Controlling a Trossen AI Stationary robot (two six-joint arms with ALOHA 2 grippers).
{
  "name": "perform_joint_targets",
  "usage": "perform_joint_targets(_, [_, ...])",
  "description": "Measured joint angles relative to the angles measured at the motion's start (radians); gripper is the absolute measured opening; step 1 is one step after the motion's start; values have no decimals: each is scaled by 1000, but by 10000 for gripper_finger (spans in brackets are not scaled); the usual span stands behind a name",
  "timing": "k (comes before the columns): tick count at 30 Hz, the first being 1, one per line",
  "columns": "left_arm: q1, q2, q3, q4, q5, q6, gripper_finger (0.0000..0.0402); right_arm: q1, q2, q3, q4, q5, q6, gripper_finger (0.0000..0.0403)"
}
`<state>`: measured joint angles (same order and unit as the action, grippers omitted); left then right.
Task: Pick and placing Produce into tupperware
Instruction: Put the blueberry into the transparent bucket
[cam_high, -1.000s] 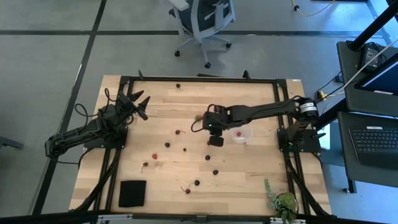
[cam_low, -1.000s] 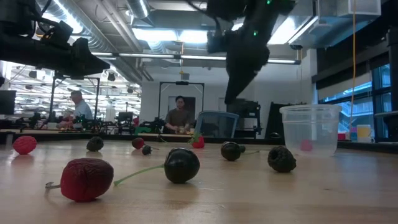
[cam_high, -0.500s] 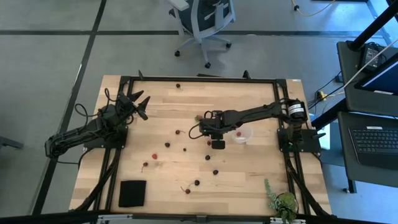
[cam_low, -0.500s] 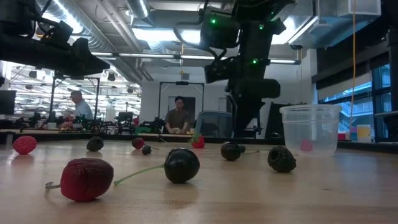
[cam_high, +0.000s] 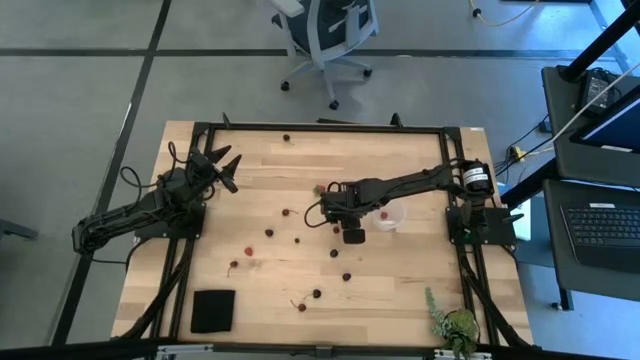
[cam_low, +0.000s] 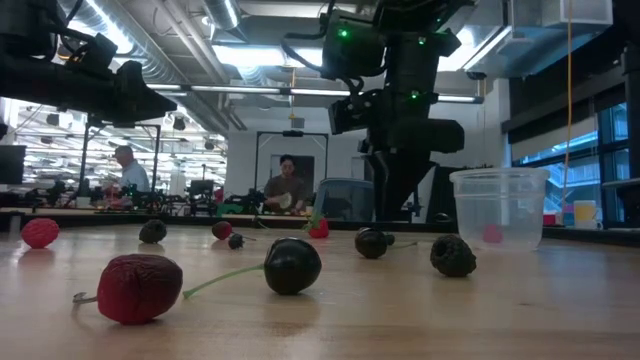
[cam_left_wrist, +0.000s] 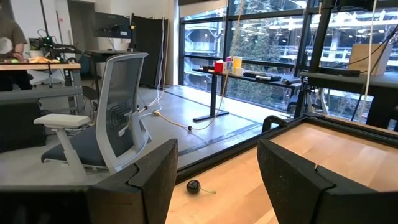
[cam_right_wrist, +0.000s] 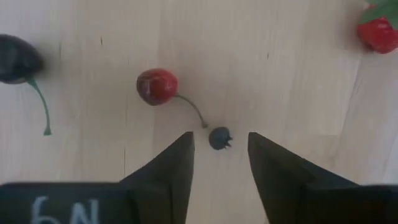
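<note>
Hovering over the table (cam_high: 420, 290), our right gripper (cam_right_wrist: 219, 155) spreads around a small dark berry (cam_right_wrist: 219, 137), tupperware (cam_high: 388, 217) at three o'clock; left gripper (cam_left_wrist: 217, 171) spread, idle.

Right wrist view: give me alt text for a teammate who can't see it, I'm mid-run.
The right gripper points down at the wooden table with its jaws open around a tiny dark berry. A red cherry with a stem lies just beyond it, a dark cherry and a red strawberry near the frame's edges.
</note>
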<state>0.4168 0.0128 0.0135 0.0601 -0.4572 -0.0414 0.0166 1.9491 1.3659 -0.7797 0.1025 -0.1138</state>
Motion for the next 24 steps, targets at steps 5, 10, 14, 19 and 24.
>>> perform_joint_targets(5, [0,0,0,0,0,0,214,0,0,0,1,0,0,214])
perform_joint_targets(10, [0,0,0,0,0,0,214,0,0,0,11,0,5,242])
perform_joint_targets(14, [0,0,0,0,0,0,214,-1,0,0,11,1,4,245])
perform_joint_targets(19, [0,0,0,0,0,0,214,-12,0,-31,29,1,3,245])
perform_joint_targets(24, [0,0,0,0,0,0,214,-22,1,-122,122,1,1,245])
